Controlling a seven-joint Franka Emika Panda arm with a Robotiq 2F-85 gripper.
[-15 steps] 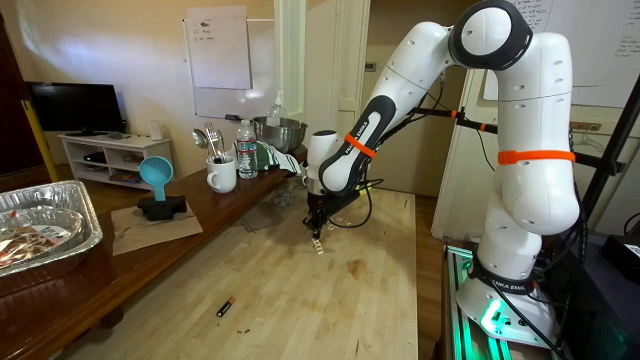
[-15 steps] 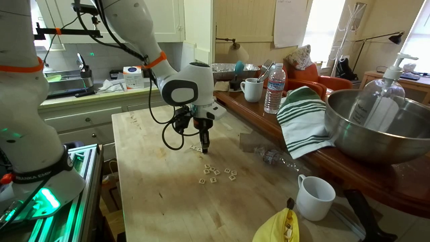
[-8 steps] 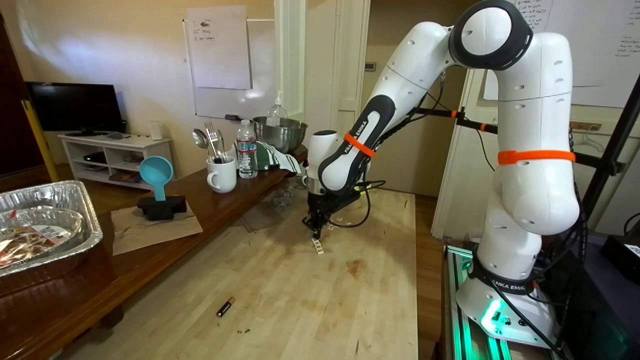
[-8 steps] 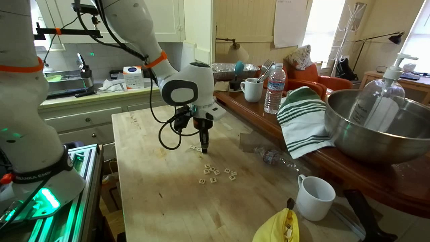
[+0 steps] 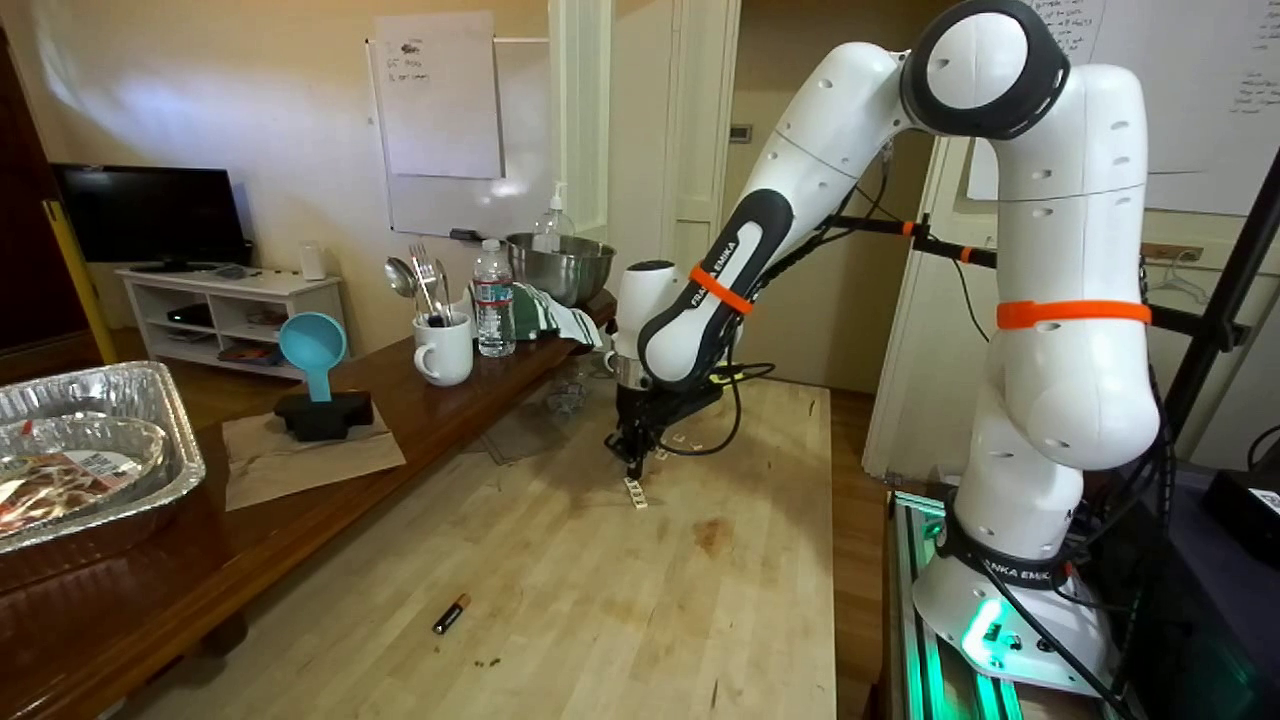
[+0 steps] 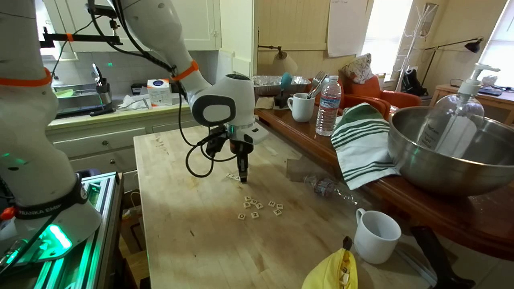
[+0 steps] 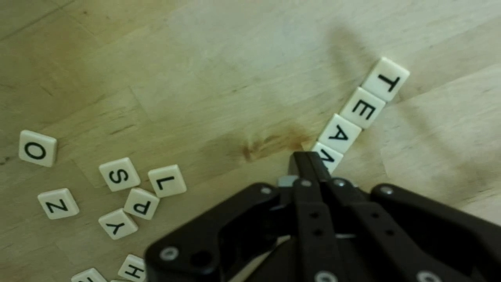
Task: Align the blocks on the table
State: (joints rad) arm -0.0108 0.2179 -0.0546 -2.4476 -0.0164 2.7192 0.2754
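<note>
The blocks are small cream letter tiles on the wooden table (image 5: 600, 640). In the wrist view a slanted row holds the T block (image 7: 385, 80), the E block (image 7: 363, 108), the A block (image 7: 339, 134) and an end block (image 7: 330, 157) partly covered by my fingertips. My gripper (image 7: 307, 154) is shut, its fingers pressed together with nothing between them, right at that end block; whether they touch is hard to tell. Loose blocks, among them O (image 7: 38, 148), Z (image 7: 58, 203) and P (image 7: 142, 203), lie scattered to the left. In an exterior view the gripper (image 6: 243, 180) points straight down near the tabletop.
A battery (image 5: 451, 614) lies on the table. Beyond the loose blocks are a yellow pouch (image 6: 332, 271), a white mug (image 6: 376, 237), a dark handle (image 6: 437, 259) and a clear bottle on its side (image 6: 327, 188). The raised brown counter (image 5: 250, 565) runs along one side.
My shut gripper has hardly moved, and the covered end of the row shows no clear shift. The cable loop swung; the loose blocks stayed put.
</note>
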